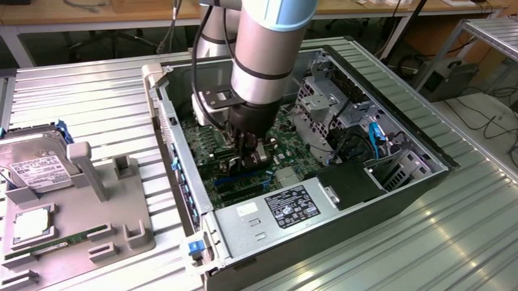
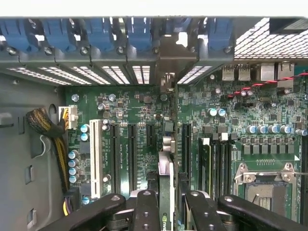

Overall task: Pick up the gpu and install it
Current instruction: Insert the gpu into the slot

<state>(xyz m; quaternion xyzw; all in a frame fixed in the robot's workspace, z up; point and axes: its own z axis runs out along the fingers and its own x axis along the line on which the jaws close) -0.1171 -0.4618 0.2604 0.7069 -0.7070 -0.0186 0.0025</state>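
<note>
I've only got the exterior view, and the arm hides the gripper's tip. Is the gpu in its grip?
Observer: Yes. In the wrist view the gripper is closed on the gpu, which is seen edge-on between its fingers.
Operator: Where's its bracket?
Observer: The silver bracket stands at the case's rear slot openings, among the blue clips.
Operator: Anything in the neighbouring slots?
Observer: The white slot looks empty.

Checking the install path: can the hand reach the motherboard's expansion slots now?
Probably yes: the case is open, the hand holds the gpu just above the motherboard, and no cable crosses those slots.
</note>
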